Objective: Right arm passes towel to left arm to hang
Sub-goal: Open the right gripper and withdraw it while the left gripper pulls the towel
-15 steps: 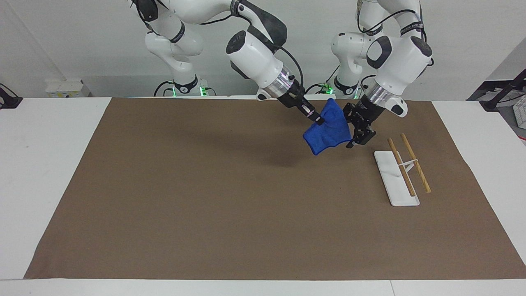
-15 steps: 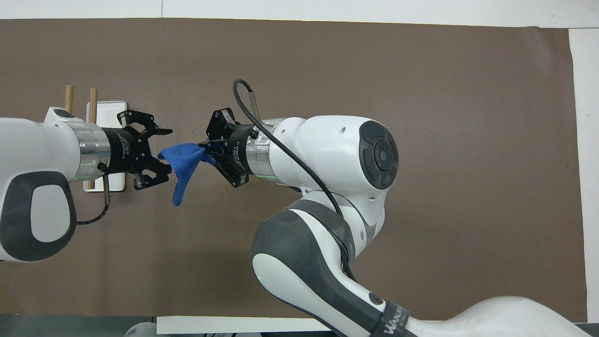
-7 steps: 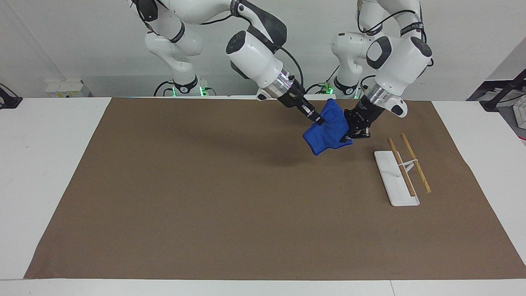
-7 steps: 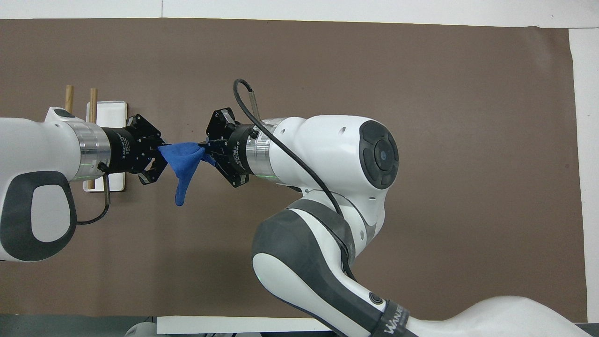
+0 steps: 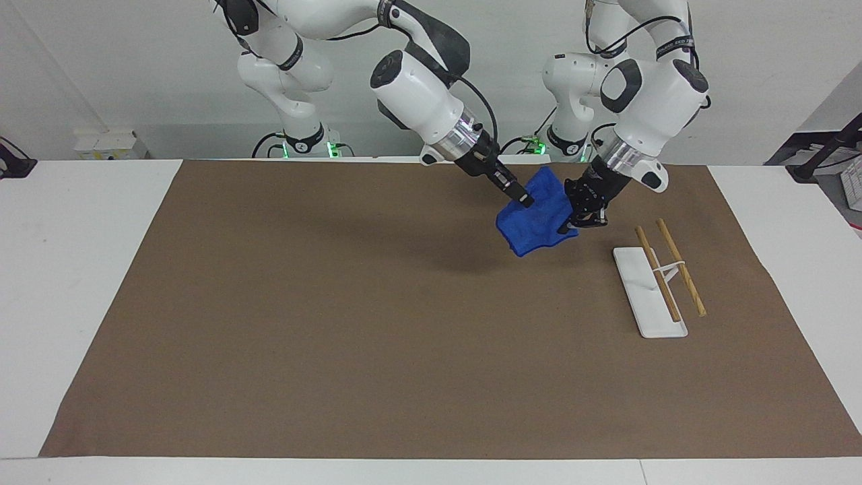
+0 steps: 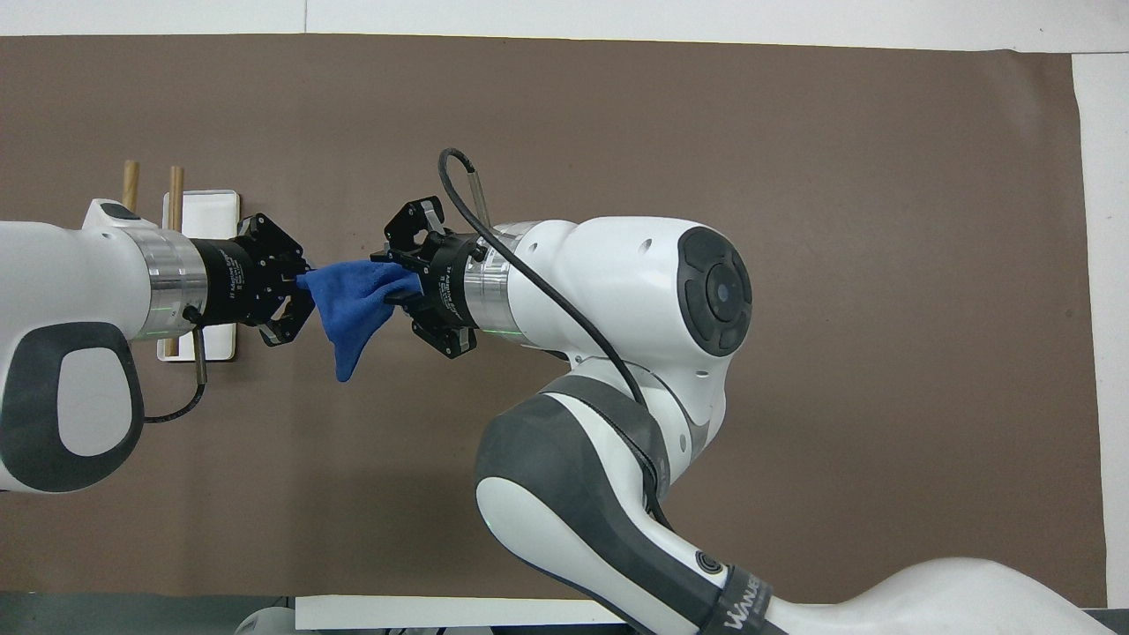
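Observation:
The blue towel (image 5: 535, 225) hangs in the air between the two grippers, over the brown mat near the robots and toward the left arm's end. My left gripper (image 5: 570, 226) is shut on one edge of the towel (image 6: 353, 304). My right gripper (image 5: 524, 199) is at the towel's other edge with its fingers spread apart around the cloth. In the overhead view the left gripper (image 6: 300, 287) and right gripper (image 6: 397, 280) face each other, with the towel drooping between them.
A white rack base (image 5: 650, 293) with two wooden rods (image 5: 680, 266) stands on the brown mat (image 5: 337, 303) beside the left gripper, toward the left arm's end. It also shows in the overhead view (image 6: 212, 207), partly covered by the left arm.
The left gripper closed on the towel's edge. Then the right gripper's fingers spread apart, and the towel sagged and widened between the two grippers.

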`<move>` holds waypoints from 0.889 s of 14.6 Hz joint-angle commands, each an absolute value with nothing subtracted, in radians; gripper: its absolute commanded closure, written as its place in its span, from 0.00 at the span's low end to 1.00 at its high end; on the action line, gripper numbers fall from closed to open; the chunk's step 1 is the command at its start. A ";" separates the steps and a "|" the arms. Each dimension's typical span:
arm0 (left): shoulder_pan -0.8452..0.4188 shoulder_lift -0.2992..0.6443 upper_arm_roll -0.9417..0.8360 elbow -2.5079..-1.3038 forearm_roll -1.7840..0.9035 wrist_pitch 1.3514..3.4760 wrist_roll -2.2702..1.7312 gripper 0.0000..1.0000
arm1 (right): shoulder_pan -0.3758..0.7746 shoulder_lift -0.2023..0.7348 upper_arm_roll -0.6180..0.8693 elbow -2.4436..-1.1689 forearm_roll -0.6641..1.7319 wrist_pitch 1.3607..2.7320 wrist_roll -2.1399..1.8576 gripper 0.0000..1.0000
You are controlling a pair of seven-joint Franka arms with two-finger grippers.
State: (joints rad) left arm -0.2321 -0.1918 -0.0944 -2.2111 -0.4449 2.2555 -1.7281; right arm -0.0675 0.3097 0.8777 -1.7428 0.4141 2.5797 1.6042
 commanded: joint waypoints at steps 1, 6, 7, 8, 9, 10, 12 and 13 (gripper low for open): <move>-0.233 -0.155 -0.077 -2.159 -0.456 2.272 -1.601 1.00 | -0.074 0.285 0.850 -1.764 0.416 2.574 1.469 0.00; -0.111 -0.127 -0.078 -2.120 -0.454 2.293 -1.190 1.00 | -0.084 0.174 0.735 -1.928 0.393 2.563 0.970 0.00; -0.092 -0.127 -0.080 -2.120 -0.454 2.292 -1.107 1.00 | -0.084 0.157 0.701 -1.943 0.382 2.534 0.886 0.00; -0.074 -0.127 -0.080 -2.120 -0.454 2.293 -1.060 1.00 | -0.083 0.143 0.654 -1.950 0.358 2.487 0.791 0.00; -0.065 -0.127 -0.078 -2.120 -0.454 2.296 -1.051 1.00 | -0.081 0.126 0.596 -1.954 0.315 2.423 0.681 0.00; -0.055 -0.127 -0.078 -2.123 -0.454 2.296 -1.049 1.00 | -0.077 0.111 0.539 -1.956 0.267 2.374 0.584 0.00; -0.029 -0.129 -0.078 -2.129 -0.454 2.295 -1.052 1.00 | -0.069 0.081 0.410 -1.954 0.191 2.285 0.397 0.00; -0.028 -0.129 -0.077 -2.131 -0.456 2.293 -1.058 1.00 | -0.055 0.065 0.341 -1.953 0.181 2.239 0.312 0.00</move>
State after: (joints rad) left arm -0.0434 -0.1326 -0.0727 -2.1305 -0.4448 2.2830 -1.0742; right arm -0.0712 0.1218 0.4446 -1.9251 0.2192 2.3044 0.4661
